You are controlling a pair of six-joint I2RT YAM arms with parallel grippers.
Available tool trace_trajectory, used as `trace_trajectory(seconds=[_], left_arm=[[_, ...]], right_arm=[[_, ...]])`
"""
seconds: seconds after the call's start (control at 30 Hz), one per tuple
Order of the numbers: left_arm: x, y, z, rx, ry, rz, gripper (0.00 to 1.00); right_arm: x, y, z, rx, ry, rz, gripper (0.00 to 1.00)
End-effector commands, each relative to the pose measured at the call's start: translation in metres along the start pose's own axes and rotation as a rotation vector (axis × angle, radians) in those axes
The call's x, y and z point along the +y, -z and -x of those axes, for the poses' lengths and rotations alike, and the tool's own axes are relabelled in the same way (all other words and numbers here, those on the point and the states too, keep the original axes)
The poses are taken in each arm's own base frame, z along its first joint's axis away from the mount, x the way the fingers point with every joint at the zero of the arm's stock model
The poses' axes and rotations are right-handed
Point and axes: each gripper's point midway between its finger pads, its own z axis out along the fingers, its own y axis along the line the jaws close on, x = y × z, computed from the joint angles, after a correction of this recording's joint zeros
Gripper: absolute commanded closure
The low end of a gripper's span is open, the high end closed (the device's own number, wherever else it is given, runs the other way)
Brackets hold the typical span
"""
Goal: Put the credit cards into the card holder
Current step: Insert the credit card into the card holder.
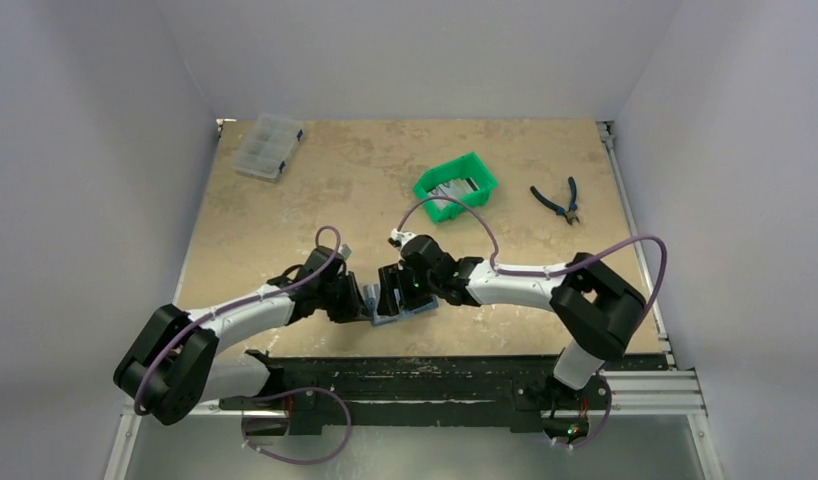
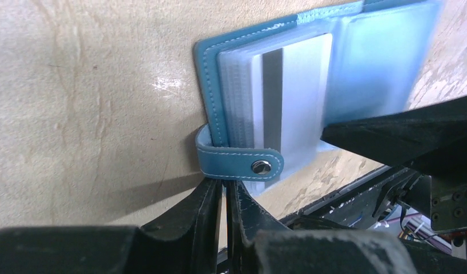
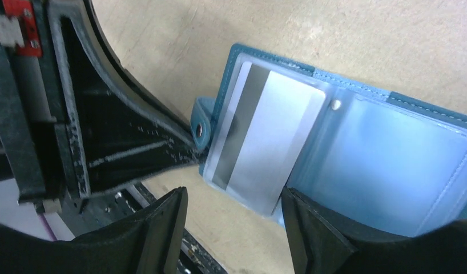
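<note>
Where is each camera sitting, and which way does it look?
Top: above and behind, looking down on the table; left arm and right arm show.
Left wrist: on the left arm, facing the card holder; left fingers at the bottom.
Right wrist: on the right arm, facing it too; right fingers at the bottom.
Both wrist views share the silver card.

Credit card [image 3: 271,137] sits partly in the card holder [image 3: 391,162] on the table [image 3: 334,40].

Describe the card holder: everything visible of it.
The card holder is a teal, stitched, leather-like folding wallet lying open at the front of the table. Clear plastic sleeves fill it; a silvery, dark-striped card sits on the strap-side stack. The nearly closed left tool touches its snap strap; the open right tool straddles the card's end.
</note>
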Motion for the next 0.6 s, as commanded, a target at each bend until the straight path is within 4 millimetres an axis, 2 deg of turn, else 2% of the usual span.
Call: trace_trajectory(seconds=[0.0, 0.1, 0.2, 0.3, 0.4, 0.47, 0.57], left_arm=[[0.004, 0.008, 0.010, -0.063, -0.025, 0.040, 0.87], [0.007, 0.011, 0.013, -0.075, -0.025, 0.062, 0.86], [0.009, 0.013, 0.017, -0.098, -0.023, 0.074, 0.86], [0.007, 0.008, 0.017, -0.090, -0.024, 0.066, 0.86], [0.006, 0.001, 0.015, -0.073, -0.018, 0.052, 0.86], [0.003, -0.001, 0.015, -0.071, -0.015, 0.035, 0.87], [0.001, 0.000, 0.018, -0.082, -0.018, 0.030, 0.87]], right_arm=[[-0.001, 0.024, 0.008, -0.061, 0.079, -0.025, 0.30], [-0.013, 0.033, 0.016, -0.086, 0.088, -0.057, 0.28], [-0.013, 0.035, 0.027, -0.104, 0.092, -0.046, 0.27], [-0.012, 0.023, 0.031, -0.092, 0.103, -0.043, 0.27], [-0.010, 0.003, 0.029, -0.065, 0.071, -0.024, 0.31], [0.004, -0.008, 0.028, -0.043, 0.053, 0.029, 0.34], [0.041, -0.012, 0.036, -0.059, 0.066, 0.128, 0.34]])
